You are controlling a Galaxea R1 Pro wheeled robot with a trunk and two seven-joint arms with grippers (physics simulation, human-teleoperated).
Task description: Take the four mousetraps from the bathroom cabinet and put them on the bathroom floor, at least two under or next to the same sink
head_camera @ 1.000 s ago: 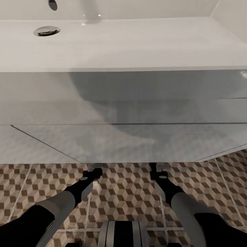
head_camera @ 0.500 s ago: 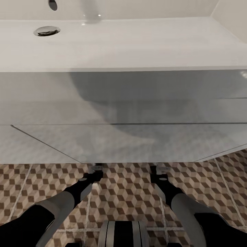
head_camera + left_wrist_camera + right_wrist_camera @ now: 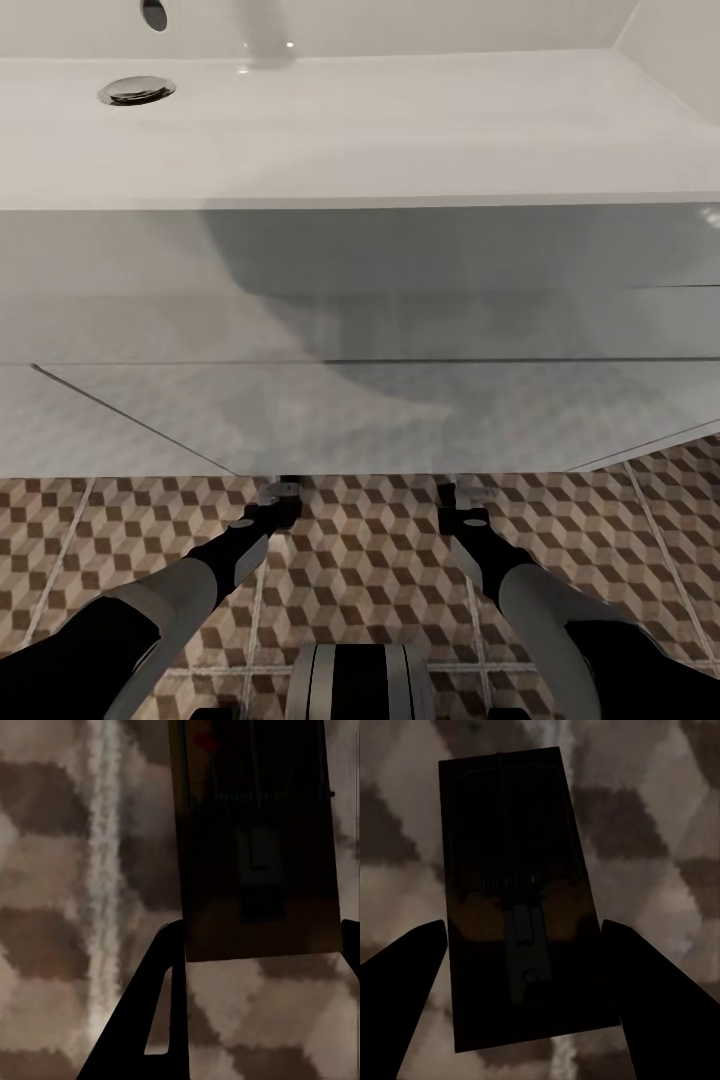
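The long white sink (image 3: 400, 130) fills most of the head view, with patterned bathroom floor (image 3: 370, 560) below its front edge. Both arms reach toward that edge; the left gripper (image 3: 278, 492) and right gripper (image 3: 468, 492) end right at it, their tips partly hidden. In the left wrist view, a dark-brown mousetrap (image 3: 255, 840) has its near end between the left gripper's (image 3: 262, 926) fingers (image 3: 161, 1005), just above the tiles. In the right wrist view, a second mousetrap (image 3: 521, 892) sits between the right gripper's (image 3: 523, 926) fingers (image 3: 405, 975), which touch its long edges. The cabinet is out of view.
The sink's glossy front panel (image 3: 360, 330) overhangs the floor just ahead of both wrists. A drain (image 3: 137, 90) sits in the basin at the far left. Pale grout lines (image 3: 105, 870) cross the tiles. My base (image 3: 360, 685) shows at the near edge.
Both grippers have sunk slightly toward the floor under the sink's edge over the last second; since half a second ago nothing has visibly moved.
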